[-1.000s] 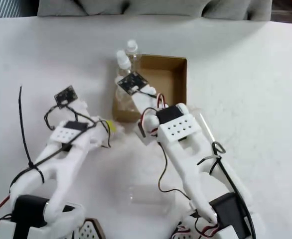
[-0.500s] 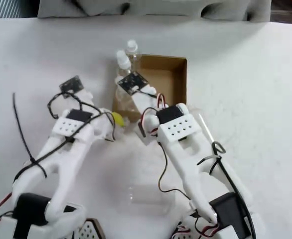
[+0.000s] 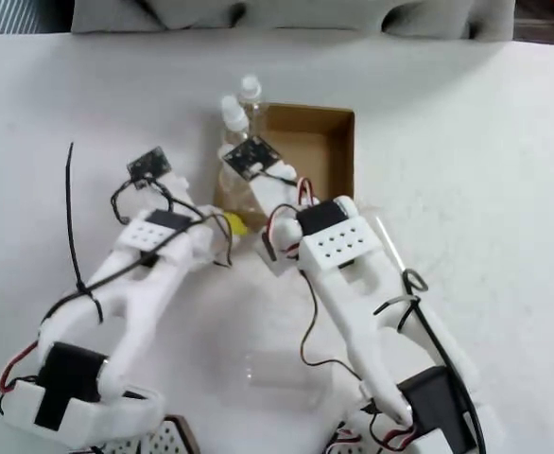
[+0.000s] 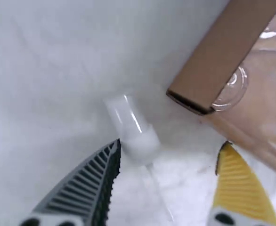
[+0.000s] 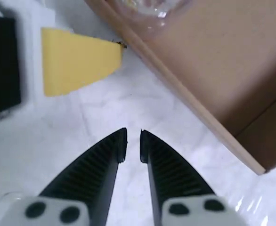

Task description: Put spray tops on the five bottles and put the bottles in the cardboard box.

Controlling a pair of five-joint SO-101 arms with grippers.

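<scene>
Left gripper (image 4: 171, 148) stands wide open and empty, its grey finger (image 4: 91, 183) touching or just beside the spray top (image 4: 134, 133) and its yellow finger (image 4: 234, 183) well off toward the cardboard box (image 4: 218, 61). Spray top lies flat on the table (image 4: 44, 70), just beside the box's near-left corner, dip tube (image 4: 158, 190) trailing toward the gripper. Risk, as judged: closing from this offset, the grey finger would shove the head sideways before the yellow one arrives, so it may roll or pivot out. The yellow finger could also snag the box wall, or the thin tube could bend. Pose: left arm (image 3: 135, 284) reaches from the near left, wrist pitched down at that corner. Right gripper (image 5: 132, 134) is almost closed on nothing, low over the table by the box's near wall. Two capped bottles (image 3: 234, 113) appear to stand at the box's far-left side; clear plastic leaves this uncertain.
</scene>
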